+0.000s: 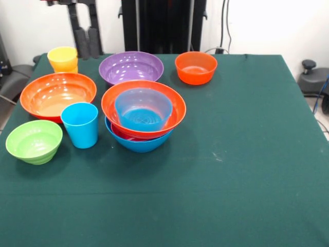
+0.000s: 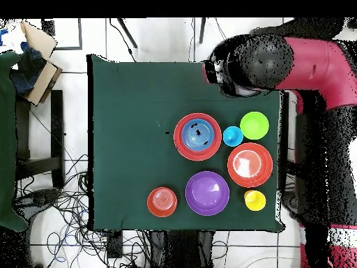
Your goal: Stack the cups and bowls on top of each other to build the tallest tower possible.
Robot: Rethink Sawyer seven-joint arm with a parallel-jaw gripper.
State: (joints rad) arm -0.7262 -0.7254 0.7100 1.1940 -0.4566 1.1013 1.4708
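Gripper (image 1: 86,42) hangs empty, black fingers closed, at table's 11 o'clock. Glossy sky-blue plastic cup (image 1: 80,124) stands at tower's (image 1: 143,115) 9 o'clock. Advice: grasp rim, centre over the translucent medium blue bowl (image 1: 143,108).

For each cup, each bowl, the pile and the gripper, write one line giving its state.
tower: medium blue bowl in large orange bowl, magenta rim showing beneath, large blue bowl at bottom.
blue cup: upright, standing alone beside the tower.
yellow cup: upright, nested with another yellow cup.
purple bowl: upright, empty.
large orange bowl: upright, empty.
small orange bowl: upright, empty.
lime green bowl: upright, empty.
gripper: raised, holding nothing.
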